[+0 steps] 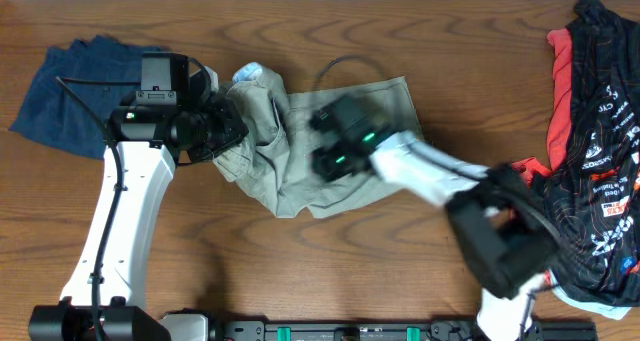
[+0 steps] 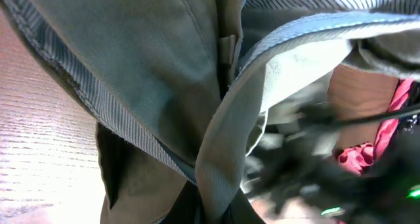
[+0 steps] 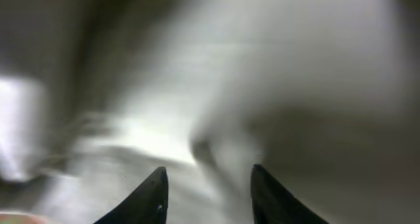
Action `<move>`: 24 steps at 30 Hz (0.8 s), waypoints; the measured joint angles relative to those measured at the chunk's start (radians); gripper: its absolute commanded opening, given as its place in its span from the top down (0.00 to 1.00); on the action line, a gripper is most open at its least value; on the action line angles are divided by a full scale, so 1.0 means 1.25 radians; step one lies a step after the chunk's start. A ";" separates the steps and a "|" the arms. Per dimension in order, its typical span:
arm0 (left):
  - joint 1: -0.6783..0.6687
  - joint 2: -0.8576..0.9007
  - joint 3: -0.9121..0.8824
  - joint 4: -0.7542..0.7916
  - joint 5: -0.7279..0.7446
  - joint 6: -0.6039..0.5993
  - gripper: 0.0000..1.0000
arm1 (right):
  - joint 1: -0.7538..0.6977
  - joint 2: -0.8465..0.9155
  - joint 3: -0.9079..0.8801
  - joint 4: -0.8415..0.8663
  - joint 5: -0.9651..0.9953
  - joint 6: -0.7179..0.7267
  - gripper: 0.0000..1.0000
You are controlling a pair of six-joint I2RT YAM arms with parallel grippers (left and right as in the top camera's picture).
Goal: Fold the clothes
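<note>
The khaki-beige shorts (image 1: 290, 151) lie crumpled at the table's middle, with the pale blue waistband lining turned up at the left end. My left gripper (image 1: 228, 124) is shut on the waistband edge; in the left wrist view the striped lining and khaki cloth (image 2: 170, 73) fill the frame and drape between the fingers. My right gripper (image 1: 330, 141) hovers over the shorts' right half. In the right wrist view its two dark fingers (image 3: 207, 184) stand apart, open, over blurred pale cloth (image 3: 262, 86).
A dark navy garment (image 1: 75, 96) lies at the far left. Black-and-red printed sports garments (image 1: 595, 141) are heaped at the right edge. A thin black cable (image 1: 340, 69) loops above the shorts.
</note>
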 measured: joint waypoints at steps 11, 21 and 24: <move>0.000 0.000 0.000 -0.002 -0.001 0.000 0.94 | -0.272 -0.109 -0.001 -0.229 0.212 0.000 0.68; -0.052 0.000 0.000 0.030 0.018 -0.010 0.94 | -0.288 -0.107 -0.103 -0.158 0.229 0.000 0.74; -0.084 0.000 0.000 0.056 0.031 -0.048 0.94 | -0.284 -0.107 -0.153 -0.105 0.234 0.002 0.77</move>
